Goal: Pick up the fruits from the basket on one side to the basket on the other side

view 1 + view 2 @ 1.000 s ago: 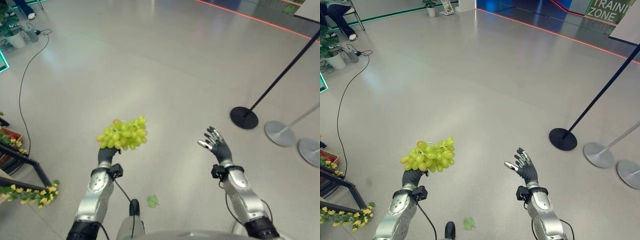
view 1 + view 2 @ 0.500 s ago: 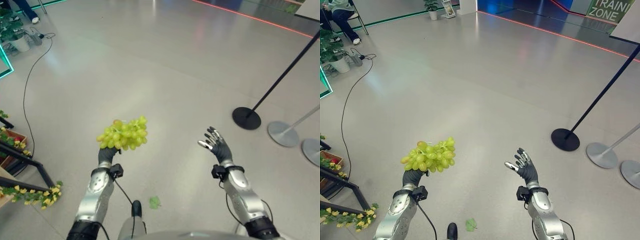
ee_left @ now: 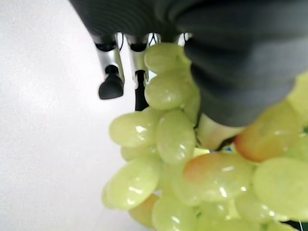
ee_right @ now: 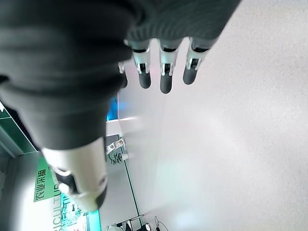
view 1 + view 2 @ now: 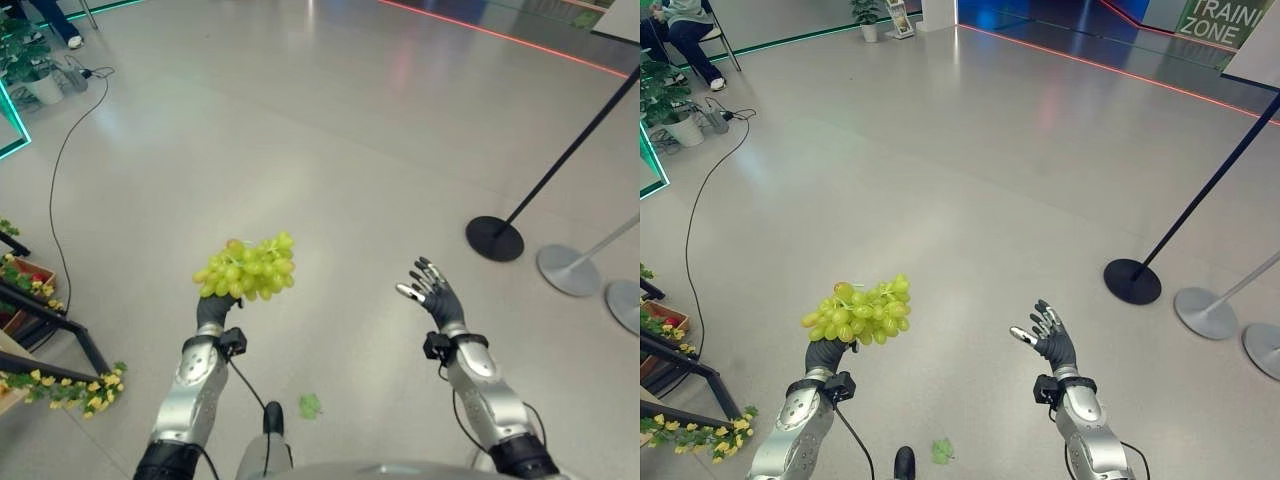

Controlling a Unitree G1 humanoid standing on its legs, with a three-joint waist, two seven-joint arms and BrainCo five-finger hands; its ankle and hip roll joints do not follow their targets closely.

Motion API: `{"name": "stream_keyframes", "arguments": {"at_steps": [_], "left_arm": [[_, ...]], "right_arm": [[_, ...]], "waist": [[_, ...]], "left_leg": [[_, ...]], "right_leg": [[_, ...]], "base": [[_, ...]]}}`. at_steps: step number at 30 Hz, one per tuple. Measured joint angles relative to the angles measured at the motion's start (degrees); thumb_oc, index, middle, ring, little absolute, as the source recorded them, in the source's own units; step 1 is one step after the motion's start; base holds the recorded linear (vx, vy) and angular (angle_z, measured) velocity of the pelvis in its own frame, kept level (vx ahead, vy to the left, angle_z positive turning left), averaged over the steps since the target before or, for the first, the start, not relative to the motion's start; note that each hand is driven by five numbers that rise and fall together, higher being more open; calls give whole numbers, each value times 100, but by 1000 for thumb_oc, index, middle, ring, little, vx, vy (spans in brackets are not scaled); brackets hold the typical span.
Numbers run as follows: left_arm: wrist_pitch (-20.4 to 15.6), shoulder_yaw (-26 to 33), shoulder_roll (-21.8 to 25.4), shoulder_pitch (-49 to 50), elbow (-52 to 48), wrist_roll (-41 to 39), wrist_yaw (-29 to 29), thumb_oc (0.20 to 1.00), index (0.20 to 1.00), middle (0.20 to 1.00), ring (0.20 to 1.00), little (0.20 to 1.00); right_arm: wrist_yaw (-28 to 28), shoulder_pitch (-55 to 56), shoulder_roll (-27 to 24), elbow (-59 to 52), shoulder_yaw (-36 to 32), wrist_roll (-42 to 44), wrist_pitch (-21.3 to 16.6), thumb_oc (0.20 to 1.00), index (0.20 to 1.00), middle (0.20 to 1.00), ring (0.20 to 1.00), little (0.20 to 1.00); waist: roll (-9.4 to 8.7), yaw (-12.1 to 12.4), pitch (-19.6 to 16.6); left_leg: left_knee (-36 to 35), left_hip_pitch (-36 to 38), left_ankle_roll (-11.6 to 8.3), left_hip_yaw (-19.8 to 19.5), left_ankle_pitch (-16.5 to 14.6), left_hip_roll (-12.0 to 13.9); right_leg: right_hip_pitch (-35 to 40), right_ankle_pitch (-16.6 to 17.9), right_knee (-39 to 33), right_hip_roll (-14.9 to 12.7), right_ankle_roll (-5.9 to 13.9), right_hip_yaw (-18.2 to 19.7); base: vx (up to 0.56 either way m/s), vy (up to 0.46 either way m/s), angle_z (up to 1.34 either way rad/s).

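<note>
- Aloft at lower left of the head views, your left hand (image 5: 211, 311) carries a bunch of green grapes (image 5: 247, 267), fingers curled under and round the cluster, above bare grey floor (image 5: 330, 150).
- Expect a soft, loosely jointed load: single grapes may shake off or bruise, so you do well to cradle it from below near the stem, not squeeze.
- Over at lower right, your right hand (image 5: 1049, 341) is raised empty, fingers spread and relaxed.
- At the frame's left edge, a flower-trimmed rack (image 5: 40, 330) shows red fruit; no second basket can be made out.
</note>
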Motion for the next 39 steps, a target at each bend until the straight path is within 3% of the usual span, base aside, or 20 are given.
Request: {"name": "stream_keyframes", "arguments": {"at_steps": [15,22,24,25,26,30,31,33,34,36,39], "left_arm": [[0,1,-1,-1,-1,-7,-77,200,200,200,200,200],[20,4,32,-37,-2,3,-73,200,200,200,200,200],[30,-2,45,-33,-3,17,-72,200,200,200,200,200],[28,-24,86,-91,-2,18,-59,200,200,200,200,200],[25,-63,139,-141,-22,17,-51,200,200,200,200,200],[-4,-96,276,-193,-61,6,-20,200,200,200,200,200],[-3,-143,312,-214,-31,-3,0,200,200,200,200,200],[-9,-258,216,-122,-63,-3,-37,200,200,200,200,200],[-21,-268,167,-28,-72,-5,-67,200,200,200,200,200],[-12,-255,-21,148,-55,-42,-125,200,200,200,200,200],[-10,-255,-80,319,-93,-174,-212,200,200,200,200,200]], "right_arm": [[7,-26,-67,1,10,-3,6,1000,1000,1000,1000,1000],[22,-339,-189,-9,42,-143,25,1000,1000,1000,1000,1000],[21,-318,-194,-19,51,-233,27,1000,1000,1000,1000,1000],[15,-363,-211,-41,74,-260,25,1000,1000,1000,1000,1000],[20,-380,-204,-93,77,-292,21,1000,1000,1000,1000,1000],[-4,-621,-190,-97,84,-340,-5,1000,1000,1000,1000,1000],[-13,-652,-207,-100,44,-338,-19,1000,1000,1000,1000,1000],[-23,-489,-330,-83,53,-338,-7,1000,1000,1000,1000,1000],[-11,-500,-357,-49,60,-338,-4,1000,1000,1000,1000,1000],[10,-465,-496,-38,66,-337,12,1000,1000,1000,1000,1000],[27,-428,-598,-55,45,-338,11,1000,1000,1000,1000,1000]], "waist": [[-62,14,0],[-264,13,40],[-212,-5,70],[-113,-5,156],[-47,-2,197],[93,146,308],[203,47,416],[285,1,482],[436,119,455],[634,141,473],[666,136,466]], "left_leg": [[14,-123,-5,-128,-10,-52],[314,-459,152,-197,-202,-178],[240,-363,288,-352,-180,-270],[167,-318,344,-662,-173,-310],[76,-298,376,-802,-95,-317],[-110,-344,379,-1000,53,-410],[-81,-375,355,-1342,112,-523],[-291,-293,213,-1385,178,-530],[-115,-280,157,-1399,44,-521],[-300,-167,168,-1415,201,-437],[-423,13,19,-1555,266,-350]], "right_leg": [[-53,0,15,2,2,-114],[-590,-251,1029,-218,48,-144],[-943,-289,2135,-390,46,-105],[-1456,-368,3103,-414,-45,345],[-1647,-599,3207,-287,-81,676],[-1783,-670,1800,141,-187,1528],[-1670,-571,1594,528,-223,2423],[-1606,-496,1661,587,-414,2344],[-1603,-477,1654,579,-426,2279],[-1463,-430,1568,603,-384,2070],[-1127,-353,1206,696,-499,1863]], "base": [[1,44,3],[11,126,11],[16,21,46],[48,-44,79],[68,-70,73],[70,-114,83],[-22,-146,137],[7,-244,129],[25,-251,44],[53,-280,20],[27,-325,32]]}}
